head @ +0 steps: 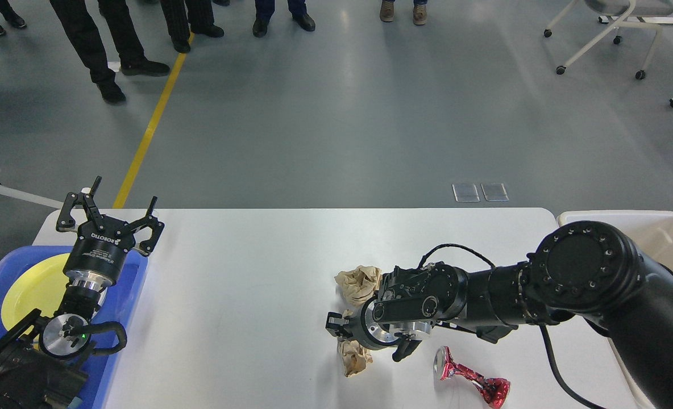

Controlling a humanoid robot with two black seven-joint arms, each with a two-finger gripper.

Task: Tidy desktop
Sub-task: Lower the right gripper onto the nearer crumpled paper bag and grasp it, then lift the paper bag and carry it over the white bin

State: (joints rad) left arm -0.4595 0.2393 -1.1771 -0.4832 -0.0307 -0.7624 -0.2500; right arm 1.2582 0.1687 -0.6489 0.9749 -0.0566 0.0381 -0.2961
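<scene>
At the left edge, the blue tray (pixel 121 307) holds a yellow plate (pixel 29 289). The left gripper (pixel 109 218) hovers above the tray's far corner, fingers spread and empty, probably parked clear of the work. The desktop (pixel 245 284) spans the centre of the scene. On it, right of centre, lie two crumpled paper wads (pixel 359 282) (pixel 354 357). The right gripper (pixel 342 328) reaches low toward the nearer wad; its finger state cannot be determined. A crushed red can (pixel 473 378) lies nearer right. The beige bin (pixel 655 238) stands at the far right, presumably for waste.
</scene>
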